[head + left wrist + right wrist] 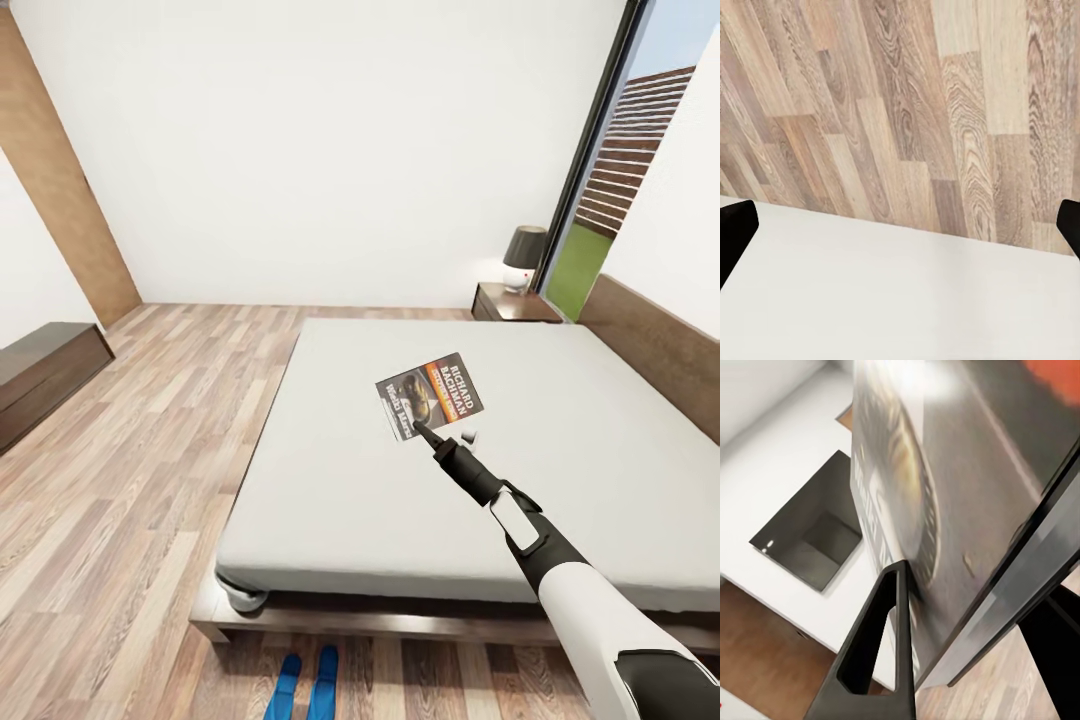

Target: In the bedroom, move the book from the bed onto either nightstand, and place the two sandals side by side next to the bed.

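Gripping book (pixel 430 396) at near edge, right end effector (pixel 428 432) fingers clamped on it, cover raised above bed (pixel 330 480). Right wrist view: finger (pixel 874 660) pressed on cover. Left end effector (pixel 900 225) spread apart over floor. Sandals (pixel 306 685) side by side at bed foot.

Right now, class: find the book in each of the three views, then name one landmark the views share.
Head view: the book is just right of centre, over the bed, at the right end effector.
Left wrist view: not in it.
Right wrist view: its cover is close up, between the fingers.
Shared landmark: the wood-plank floor.
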